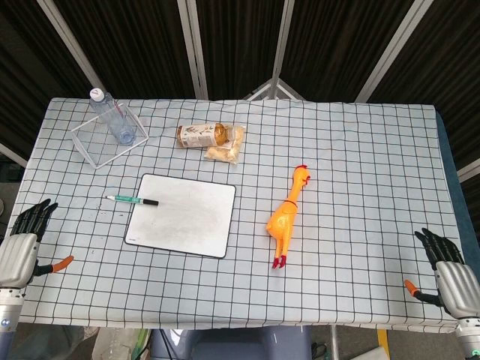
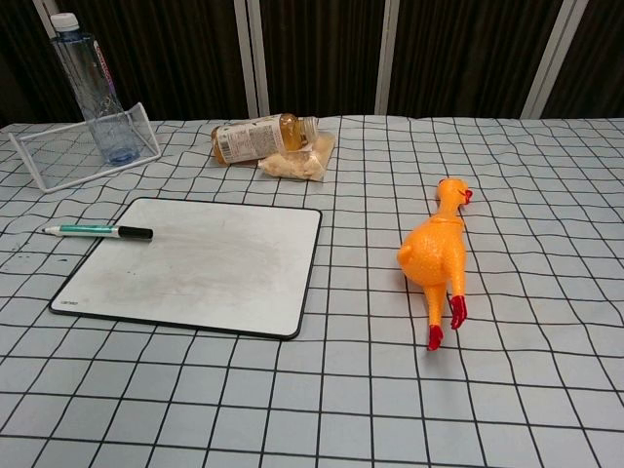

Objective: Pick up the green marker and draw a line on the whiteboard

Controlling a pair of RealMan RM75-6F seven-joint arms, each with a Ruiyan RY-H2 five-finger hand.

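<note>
The marker (image 1: 132, 199) lies half across the whiteboard (image 1: 182, 215) edge. Both hands, left hand (image 1: 22, 244) and right hand (image 1: 450, 274), rest empty, fingers apart. A careless pinch may roll it away.

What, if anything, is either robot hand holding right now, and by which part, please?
Nothing is held. The left robot hand and right robot hand rest open at the table's near corners; the green marker lies untouched.

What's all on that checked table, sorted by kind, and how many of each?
Bottles: 2, water bottle, brown bottle
Marker: 1, green marker
Whiteboard: 1
Rubber chicken: 1
Wire rack: 1
Snack bag: 1
Total: 7
</note>
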